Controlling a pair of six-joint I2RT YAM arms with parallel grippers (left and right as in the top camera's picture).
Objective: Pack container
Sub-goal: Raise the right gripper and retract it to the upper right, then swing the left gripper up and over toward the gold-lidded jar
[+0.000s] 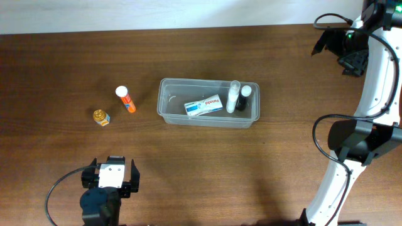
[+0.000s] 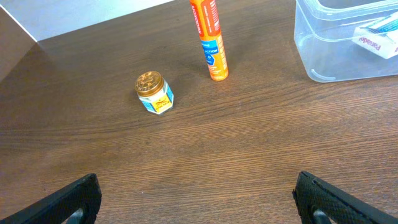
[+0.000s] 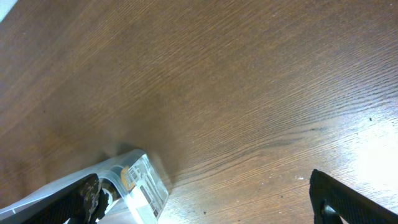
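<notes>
**Overhead view: container at mid-table, both grippers spread wide and empty**

The container (image 1: pixel 162 103) is seen lying flat near the middle of the wooden table (image 1: pixel 282 182), its long side running left to right. Three things are held inside it: a white and blue box (image 1: pixel 204 106) lying near its middle, and a clear bottle (image 1: pixel 233 97) and a white-capped black bottle (image 1: pixel 244 97) set side by side at its right end.

Two things are left outside on the table, to the left of the container. An orange tube (image 1: pixel 125 99) with a white cap stands upright just beside the container, and a small jar (image 1: pixel 100 117) with a gold lid is placed a little further left and nearer the front edge.

The left gripper (image 1: pixel 113 169) is positioned at the front left of the table, well apart from the container. In the left wrist view its fingers (image 2: pixel 74 199) are seen far apart at the bottom corners, with only bare wood between them, so nothing is gripped. The jar and the tube are seen ahead of it, and a corner of the container at the upper right.

The right gripper (image 1: pixel 339 53) is raised at the far right corner, well away from the container. Its jaws are parted fully and nothing is held. In the right wrist view one finger (image 3: pixel 348 199) is seen at the lower right over bare table.
</notes>
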